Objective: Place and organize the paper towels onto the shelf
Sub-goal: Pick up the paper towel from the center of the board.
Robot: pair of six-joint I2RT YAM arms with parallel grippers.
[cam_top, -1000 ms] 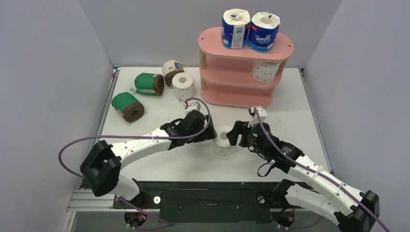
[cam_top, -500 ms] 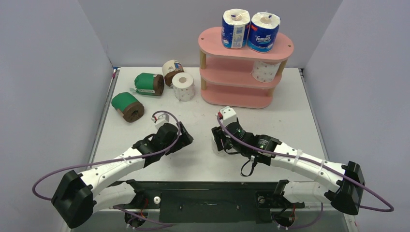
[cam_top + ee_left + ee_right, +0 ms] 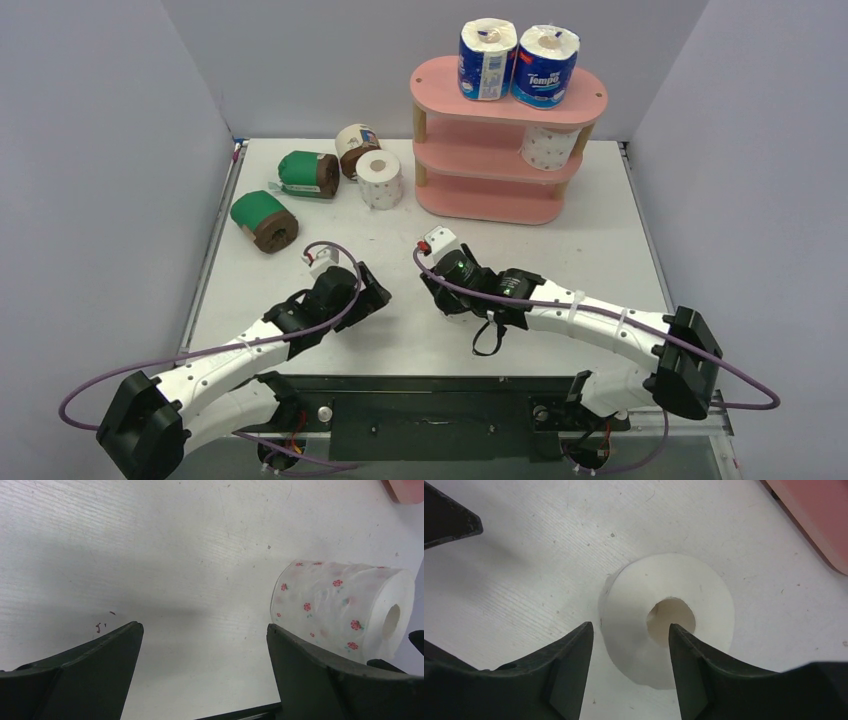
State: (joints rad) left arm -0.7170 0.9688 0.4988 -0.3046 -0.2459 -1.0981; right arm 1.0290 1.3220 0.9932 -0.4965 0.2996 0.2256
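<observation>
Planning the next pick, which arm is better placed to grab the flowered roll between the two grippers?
Likely right: the right gripper sits over the flowered roll, straddling its rim, while the left gripper hangs open off to one side.

The table under me is matt white, finely grained, scuffed and speckled. The dotted roll looks like soft paper under thin, slightly crinkled wrap, and my left fingers are smooth matt black plastic.

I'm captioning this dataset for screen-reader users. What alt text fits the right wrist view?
A white paper roll stands on end on the white table, its hollow core facing the camera, seen between the right gripper's two parted dark fingers. A pink shelf edge shows at upper right.
</observation>
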